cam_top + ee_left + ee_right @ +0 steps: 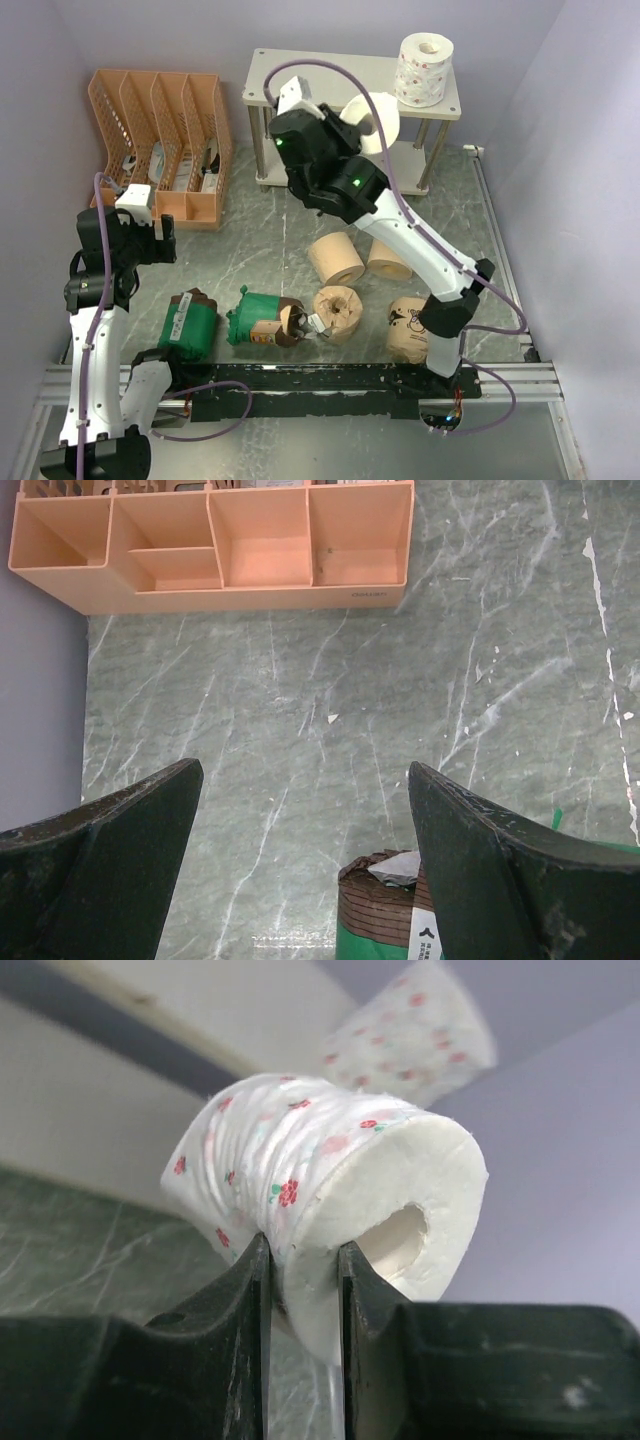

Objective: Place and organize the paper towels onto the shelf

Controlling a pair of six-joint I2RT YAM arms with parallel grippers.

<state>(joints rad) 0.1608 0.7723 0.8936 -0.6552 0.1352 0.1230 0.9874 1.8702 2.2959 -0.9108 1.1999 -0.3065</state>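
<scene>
The shelf [330, 75] stands at the back, with one white red-specked roll [424, 70] upright on its top board. My right gripper [357, 124] is shut on the second white red-specked roll [380, 120], held in the air at the shelf's front. In the right wrist view its fingers [303, 1250] pinch that roll [330, 1175] by its wall at one end. Three tan rolls [336, 258], a brown cartoon-print roll [410, 330] and two green-wrapped rolls [262, 320] lie on the table. My left gripper [305, 770] is open and empty above one green roll [385, 915].
An orange perforated file organizer [160, 140] stands at the back left and also shows in the left wrist view [230, 550]. Purple walls close in the left, back and right sides. The black rail [330, 380] runs along the near edge.
</scene>
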